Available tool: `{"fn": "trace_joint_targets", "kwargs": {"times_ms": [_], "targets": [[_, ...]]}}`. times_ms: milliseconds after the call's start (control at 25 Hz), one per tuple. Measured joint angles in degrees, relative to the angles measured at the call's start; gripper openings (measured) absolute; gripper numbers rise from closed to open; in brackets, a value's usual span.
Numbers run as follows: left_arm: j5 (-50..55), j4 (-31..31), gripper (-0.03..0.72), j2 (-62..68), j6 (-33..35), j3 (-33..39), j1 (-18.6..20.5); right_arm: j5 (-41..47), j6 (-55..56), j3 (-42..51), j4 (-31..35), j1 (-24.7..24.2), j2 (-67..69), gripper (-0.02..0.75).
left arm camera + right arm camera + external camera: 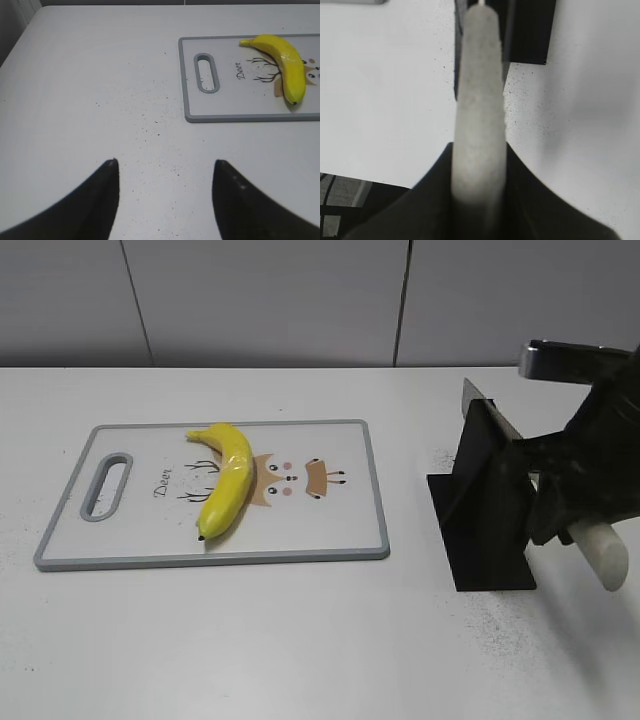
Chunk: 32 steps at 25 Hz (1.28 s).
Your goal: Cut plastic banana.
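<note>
The plastic banana is seen lying on a grey-rimmed white cutting board w/ a deer cartoon and the word "Deer" printed on it; the board is set toward the left half of the white bench, nearer the far edge than the near one. The banana is laid diagonally across the board's middle, stem toward the far edge, dark tip toward the near edge, approx. over the print. A slot handle is cut in the board's left end. Toward the right edge of the bench a black knife stand is placed, well apart from the board. The right gripper is clamped on a pale, rounded knife handle, w/ the black fingers pressed against both sides of it; the blade end is directed at the stand, but the blade itself cannot be made out clearly. The left gripper is held over bare bench near the left edge, jaws apart, nothing between them. Dark specks are scattered on the bench surface.
</note>
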Motion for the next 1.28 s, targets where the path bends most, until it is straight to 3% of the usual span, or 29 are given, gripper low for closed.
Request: {"fn": "trace_joint_targets", "kwargs": {"times_ms": [680, 1280], "targets": [[0.0, 0.1, 0.555, 0.0, 0.0, 0.0, 0.0, 0.2, 2.7, -0.7, -4.8, 0.0, -7.2, 0.161], [0.0, 0.1, 0.555, 0.0, 0.0, 0.0, 0.0, 7.2, 4.0, -13.4, -9.5, 0.0, -8.5, 0.160]]}}
